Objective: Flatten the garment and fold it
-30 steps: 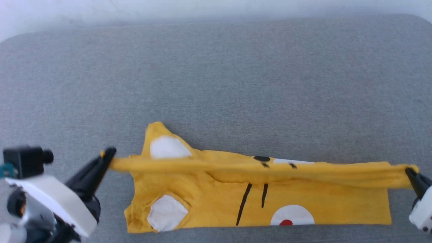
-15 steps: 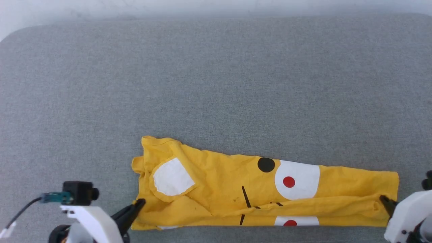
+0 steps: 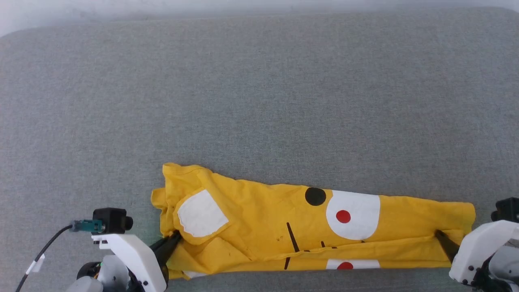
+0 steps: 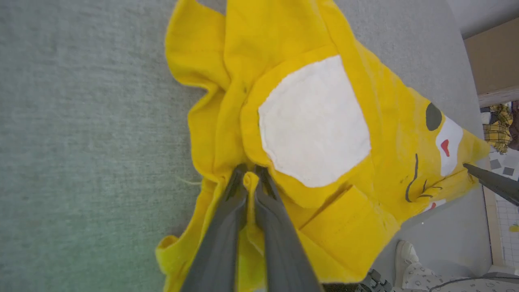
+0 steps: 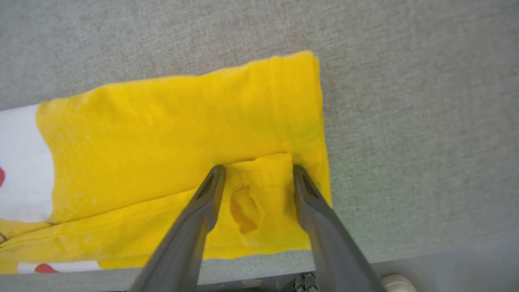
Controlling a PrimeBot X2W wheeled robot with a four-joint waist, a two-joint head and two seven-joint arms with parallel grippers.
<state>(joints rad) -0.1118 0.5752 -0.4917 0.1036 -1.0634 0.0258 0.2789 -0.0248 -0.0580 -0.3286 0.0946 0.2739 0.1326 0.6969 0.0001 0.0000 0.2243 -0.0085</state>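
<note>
Two hands on the garment (image 3: 259,221), one at each end. The left hand (image 4: 250,175) is clamped shut on a fold of yellow cloth just below the white patch (image 4: 314,121). The right hand (image 5: 258,172) has its fingers spread, with a bunched bit of the edge lying loose between them, not pinched. The garment lies folded lengthwise into a long band along the near edge of the grey fabric surface (image 3: 259,101). Its left end is crumpled and its right end flat.
</note>
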